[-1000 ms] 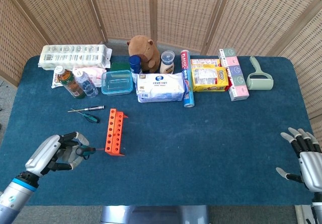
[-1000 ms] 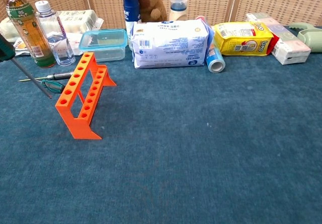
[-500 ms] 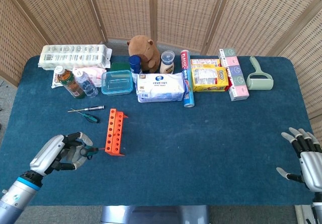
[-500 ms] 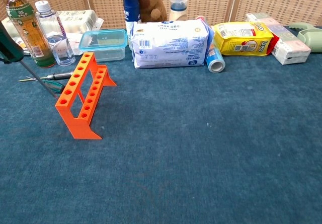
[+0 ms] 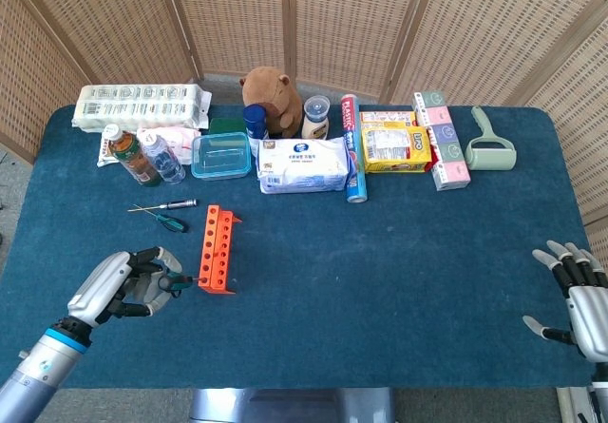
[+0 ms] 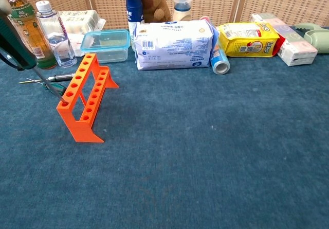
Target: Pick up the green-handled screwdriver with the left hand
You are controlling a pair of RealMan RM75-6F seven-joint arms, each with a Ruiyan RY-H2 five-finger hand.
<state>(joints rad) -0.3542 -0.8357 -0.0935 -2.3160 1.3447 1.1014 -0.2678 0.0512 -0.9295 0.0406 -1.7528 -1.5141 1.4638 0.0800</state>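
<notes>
My left hand (image 5: 122, 285) hovers over the near left of the table and grips a dark green-handled screwdriver (image 5: 176, 281). In the chest view its handle (image 6: 18, 46) slants down from the left edge, and the thin shaft ends at the left side of the orange rack (image 6: 85, 98). A second, teal-handled screwdriver (image 5: 172, 222) lies on the cloth beyond the hand, beside a small silver-handled one (image 5: 174, 204). My right hand (image 5: 577, 297) hovers at the near right edge, fingers spread, holding nothing.
The orange rack (image 5: 216, 250) stands just right of my left hand. Two bottles (image 5: 138, 155), a clear blue-lidded box (image 5: 221, 155), a wipes pack (image 5: 304, 164), a plush toy (image 5: 273, 97), snack boxes (image 5: 394, 147) and a lint roller (image 5: 489, 144) line the far side.
My left hand has moved right and slightly farther away with the screwdriver, bringing its tip up to the orange rack. The right hand has stayed put.
</notes>
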